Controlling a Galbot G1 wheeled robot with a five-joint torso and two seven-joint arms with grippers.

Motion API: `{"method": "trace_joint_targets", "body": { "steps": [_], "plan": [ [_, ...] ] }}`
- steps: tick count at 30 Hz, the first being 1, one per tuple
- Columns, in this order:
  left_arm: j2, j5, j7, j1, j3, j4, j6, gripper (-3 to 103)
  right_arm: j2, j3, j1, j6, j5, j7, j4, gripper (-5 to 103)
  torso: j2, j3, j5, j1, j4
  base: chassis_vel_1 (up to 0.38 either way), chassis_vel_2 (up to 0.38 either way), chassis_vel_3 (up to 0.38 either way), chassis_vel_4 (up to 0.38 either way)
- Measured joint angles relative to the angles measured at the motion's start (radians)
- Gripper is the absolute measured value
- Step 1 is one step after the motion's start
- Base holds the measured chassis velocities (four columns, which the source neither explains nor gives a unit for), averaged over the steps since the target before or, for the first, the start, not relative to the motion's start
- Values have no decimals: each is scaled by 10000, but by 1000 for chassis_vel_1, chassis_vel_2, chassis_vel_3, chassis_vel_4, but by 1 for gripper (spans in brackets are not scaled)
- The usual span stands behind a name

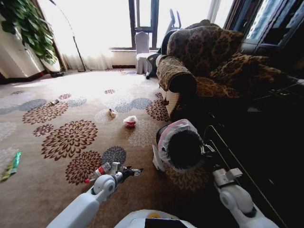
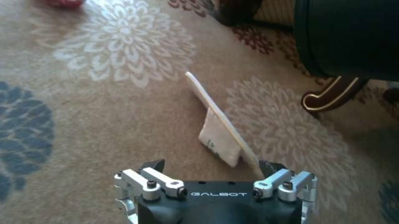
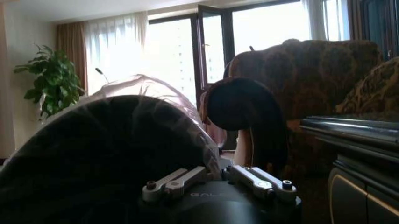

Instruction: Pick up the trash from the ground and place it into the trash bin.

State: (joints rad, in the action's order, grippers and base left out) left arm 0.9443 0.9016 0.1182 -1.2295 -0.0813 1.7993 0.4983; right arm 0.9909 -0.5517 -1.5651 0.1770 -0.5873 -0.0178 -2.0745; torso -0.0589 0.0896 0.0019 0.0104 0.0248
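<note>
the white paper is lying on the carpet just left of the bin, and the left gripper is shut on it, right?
Not quite. In the left wrist view the left gripper is open, short of the white paper. The paper does lie on the carpet just left of the bin.

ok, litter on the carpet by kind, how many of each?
clear bottle with red cap: 1
green wrapper: 1
white-red crumpled wad: 1
yellowish scrap: 1
white paper: 1
Total: 5
Not counted: far small item, too small to name.
</note>
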Motion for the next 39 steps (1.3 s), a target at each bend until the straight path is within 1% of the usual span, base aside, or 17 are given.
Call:
{"method": "trace_joint_targets", "body": {
  "steps": [1, 2, 3, 5, 6, 9, 12, 14, 18, 21, 25, 31, 32, 34, 35, 36, 39],
  "plan": [
    [46, -81, 1, 208, 173, -211, 0, 99, -3, 3, -61, 2, 2, 5, -13, 0, 1, 1, -3, 1, 0, 0, 0, 0, 0],
    [109, -125, 1, 418, 316, -400, 0, 99, -17, 9, -112, 3, 5, 0, -30, 0, 1, 1, -33, 1, 7, 0, 0, 0, 0],
    [157, -152, 4, 545, 393, -519, 10, 99, -40, 10, -135, 3, 7, -2, -45, 0, 1, 2, -38, 1, 11, 0, 0, 0, 0],
    [211, -183, 23, 636, 433, -594, 32, 99, -53, 10, -150, 4, 8, -2, -63, 0, 1, 2, -38, 1, 13, 0, 0, 0, 0],
    [288, -244, 69, 683, 436, -624, 97, 99, -70, 16, -170, 3, 4, -3, -90, 0, 0, 2, -28, 1, 9, 0, 0, 0, 0],
    [297, -410, 64, 482, 373, -570, 126, 100, -91, 92, -247, 4, 3, 2, -215, 0, 1, 2, -14, 2, 8, 0, 0, 0, 0],
    [245, -534, 8, 241, 282, -528, 78, 99, -72, 199, -337, -4, 2, -10, -359, 0, 0, 2, -21, 1, 12, 0, 0, 0, 0],
    [176, -612, -31, 30, 163, -493, -11, 99, -12, 247, -355, -59, 94, -6, -422, 0, -1, 2, -36, 1, 16, 0, 0, 0, 0],
    [14, -657, -54, -140, 4, -452, -122, 99, 69, 348, -348, -72, 203, -6, -422, 0, 0, 2, -15, 1, 17, 0, 0, 0, 0],
    [-61, -660, -63, -228, -71, -407, -155, 99, 107, 357, -367, -66, 244, -5, -414, 0, -1, 2, -22, 0, 15, 0, 0, 0, 0],
    [-122, -661, -78, -297, -104, -352, -173, 99, 135, 365, -348, -64, 247, -4, -405, 0, -1, 2, -18, 0, 15, 21, 21, -30, -21],
    [-208, -673, -81, -297, -72, -345, -178, 99, 247, 399, -307, -60, 238, -4, -407, 0, 0, 2, -23, 1, 14, 38, 43, -48, -48],
    [-223, -673, -82, -293, -62, -343, -179, 96, 267, 402, -316, -57, 242, -4, -407, 0, 0, 2, -20, 1, 15, 0, 0, 0, 0],
    [-229, -673, -85, -290, -52, -344, -179, 96, 273, 402, -327, -52, 244, -4, -407, 0, 0, 2, -18, 1, 15, 0, 0, 0, 0],
    [-233, -643, -102, -242, -1, -391, -179, 98, 272, 390, -365, -35, 255, -5, -407, 0, 0, 2, -19, 0, 14, 0, 0, 0, 0],
    [-228, -630, -112, -204, 29, -447, -179, 99, 268, 375, -379, -29, 258, -4, -406, 0, 0, 2, -18, 0, 10, 0, 0, 0, 0],
    [-153, -524, -178, -72, 70, -642, -178, 99, 220, 349, -382, -25, 260, -3, -405, 0, -1, 2, -20, 1, 4, 0, 0, 0, 0]
  ]
}}
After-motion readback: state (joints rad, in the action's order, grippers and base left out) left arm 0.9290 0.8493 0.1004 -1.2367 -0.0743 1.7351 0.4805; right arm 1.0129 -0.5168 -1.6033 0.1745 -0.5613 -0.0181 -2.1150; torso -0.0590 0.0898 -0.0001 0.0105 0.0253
